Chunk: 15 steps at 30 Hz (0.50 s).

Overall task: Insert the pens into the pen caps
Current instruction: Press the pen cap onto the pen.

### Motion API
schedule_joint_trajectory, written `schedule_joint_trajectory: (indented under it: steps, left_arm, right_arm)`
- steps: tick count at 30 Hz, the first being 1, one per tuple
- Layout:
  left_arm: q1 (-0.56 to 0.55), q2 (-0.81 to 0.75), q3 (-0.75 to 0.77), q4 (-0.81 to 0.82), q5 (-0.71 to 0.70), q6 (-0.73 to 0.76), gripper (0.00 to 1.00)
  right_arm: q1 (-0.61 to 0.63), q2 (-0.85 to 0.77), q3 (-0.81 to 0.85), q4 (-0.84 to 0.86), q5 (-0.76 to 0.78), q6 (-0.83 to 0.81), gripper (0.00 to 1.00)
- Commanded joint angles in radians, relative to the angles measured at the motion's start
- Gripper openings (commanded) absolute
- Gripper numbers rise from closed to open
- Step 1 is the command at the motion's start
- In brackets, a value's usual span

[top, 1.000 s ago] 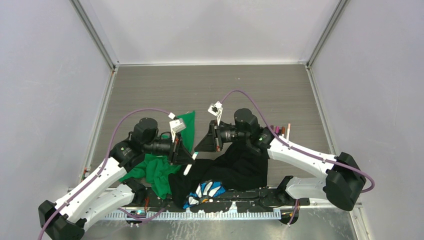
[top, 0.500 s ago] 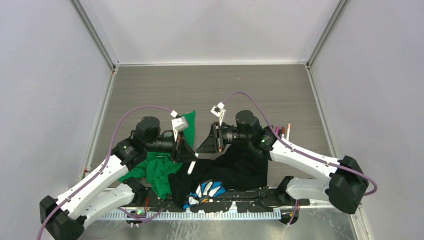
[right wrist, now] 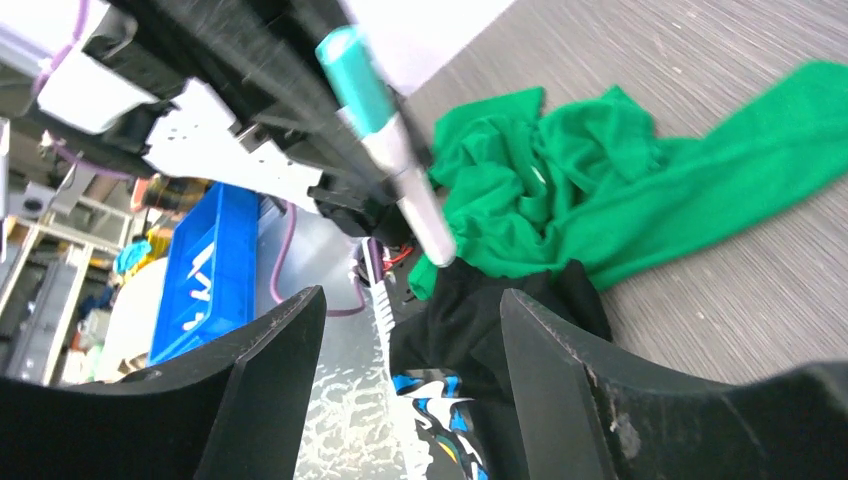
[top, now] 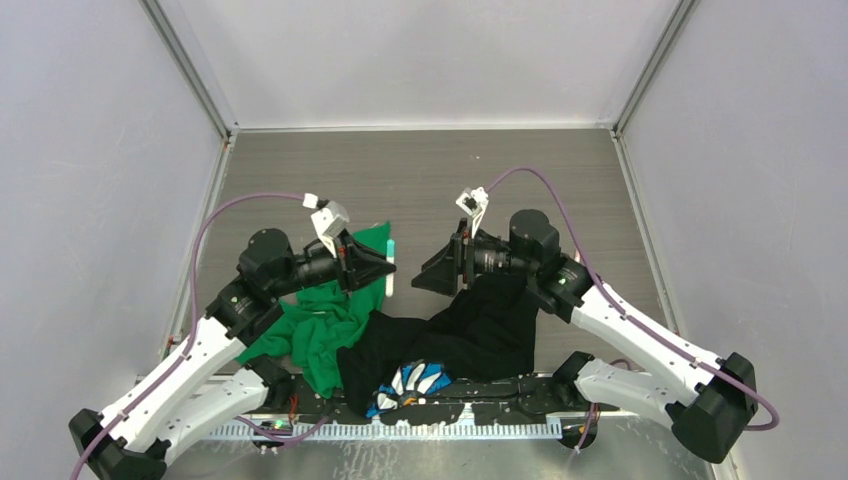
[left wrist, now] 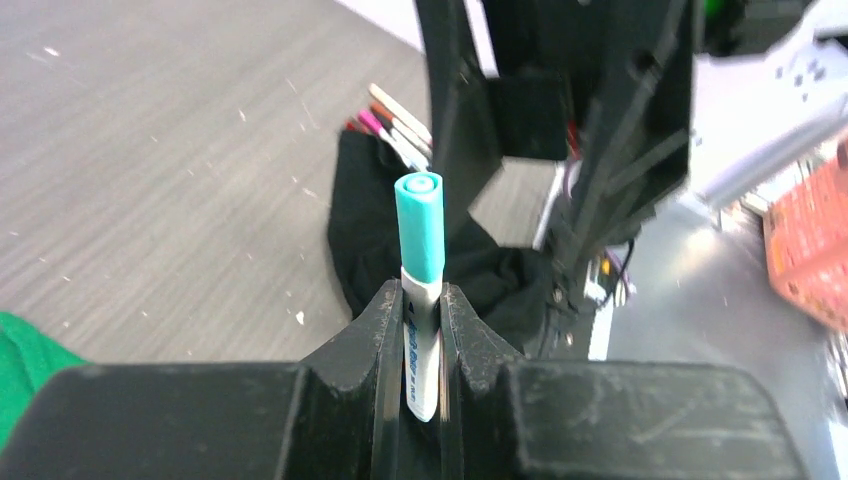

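And they're apart! The right claw [top: 418, 284] has sprung its jaws wide and backed away from the left claw [top: 386, 266], which has swung up and out over the green cloth [top: 320, 330].

Closest in, the left claw is clamped tight on the white barrel of the pen [left wrist: 422, 345]. Just past its fingertips, the teal cap [left wrist: 420, 225] sits on the pen's end, looking fully seated. That pairing reads as done.

Facing it across a gap, the right claw holds nothing. The capped pen hangs ahead of its spread fingers, touching neither.

Further out, beyond the right claw, a cluster of loose pens [left wrist: 395, 115] lies on the worktop [top: 400, 180] at the edge of the black cloth [top: 480, 330]. Plenty remains, I'd say: park this one, then fetch another.
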Motion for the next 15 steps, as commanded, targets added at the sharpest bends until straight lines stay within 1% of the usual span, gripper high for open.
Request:
schedule_joint_trajectory:
  steps: [1,3,5,11,15]
  left_arm:
    - [0.004,-0.056,-0.045,0.281,-0.177,-0.170,0.00]
    - [0.004,-0.071,-0.071,0.365,-0.205,-0.235,0.00]
    - [0.004,-0.080,-0.090,0.411,-0.210,-0.283,0.00]
    - [0.004,-0.074,-0.094,0.427,-0.152,-0.340,0.00]
    - [0.004,-0.071,-0.092,0.449,-0.127,-0.370,0.00]
  right_arm:
    - [0.087,-0.019,-0.006,0.176,0.005,-0.089,0.70]
    - [0.124,-0.006,-0.003,0.178,0.050,-0.126,0.70]
    - [0.143,0.006,-0.011,0.222,0.075,-0.140,0.70]
    - [0.174,0.066,-0.007,0.306,0.154,-0.181,0.68]
    - [0.176,0.079,-0.001,0.314,0.188,-0.205,0.67]
